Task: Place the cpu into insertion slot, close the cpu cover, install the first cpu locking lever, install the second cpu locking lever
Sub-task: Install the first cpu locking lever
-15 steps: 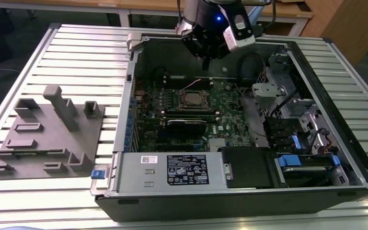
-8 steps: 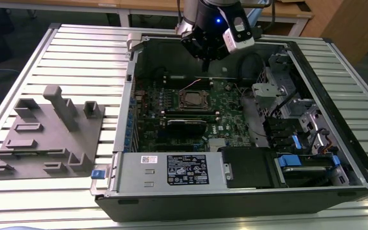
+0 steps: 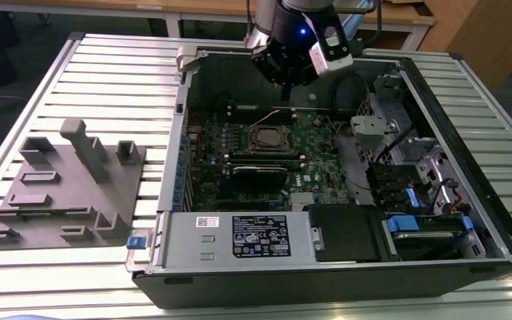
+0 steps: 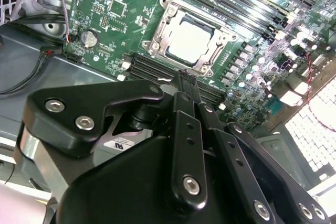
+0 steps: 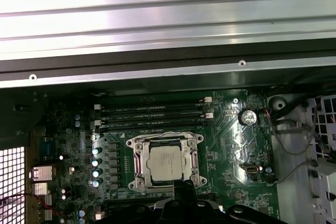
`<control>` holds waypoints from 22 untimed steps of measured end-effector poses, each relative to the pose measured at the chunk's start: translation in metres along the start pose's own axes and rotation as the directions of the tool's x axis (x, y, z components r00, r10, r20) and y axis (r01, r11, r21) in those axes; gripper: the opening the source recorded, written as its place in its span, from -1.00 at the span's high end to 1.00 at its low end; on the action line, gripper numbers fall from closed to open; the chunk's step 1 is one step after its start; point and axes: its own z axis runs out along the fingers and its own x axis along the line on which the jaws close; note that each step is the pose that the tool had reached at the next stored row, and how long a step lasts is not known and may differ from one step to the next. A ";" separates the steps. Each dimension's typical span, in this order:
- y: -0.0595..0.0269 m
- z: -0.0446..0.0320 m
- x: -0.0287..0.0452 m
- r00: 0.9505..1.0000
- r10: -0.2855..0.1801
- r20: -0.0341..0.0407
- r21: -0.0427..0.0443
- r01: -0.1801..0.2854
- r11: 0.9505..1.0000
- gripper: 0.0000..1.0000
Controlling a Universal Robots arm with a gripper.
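The cpu (image 4: pixel 190 43) (image 5: pixel 167 162) lies flat in the insertion slot (image 3: pixel 269 138) on the green motherboard, its silver top showing. The cpu cover (image 4: pixel 159 24) (image 5: pixel 138 164), a silver frame, lies down around the chip, which shows through its window. Thin wire levers run along the frame's sides; whether they are latched is unclear. My gripper (image 3: pixel 285 91) (image 4: pixel 186 76) (image 5: pixel 184 186) hangs above the board just beside the socket. Its black fingers are shut together with nothing between them.
The open computer case (image 3: pixel 178 127) lies on a slatted metal table (image 3: pixel 105 73). Long memory slots (image 5: pixel 152 116) flank the socket. A power supply (image 3: pixel 238 237), drive bays (image 3: pixel 407 160) and cables (image 4: pixel 31 72) crowd the case. A grey fixture (image 3: pixel 61 190) sits at the exterior view's left.
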 end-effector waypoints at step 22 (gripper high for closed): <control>-0.0017 0.0128 0.0050 1.000 0.000 0.004 0.009 0.000 1.000 0.79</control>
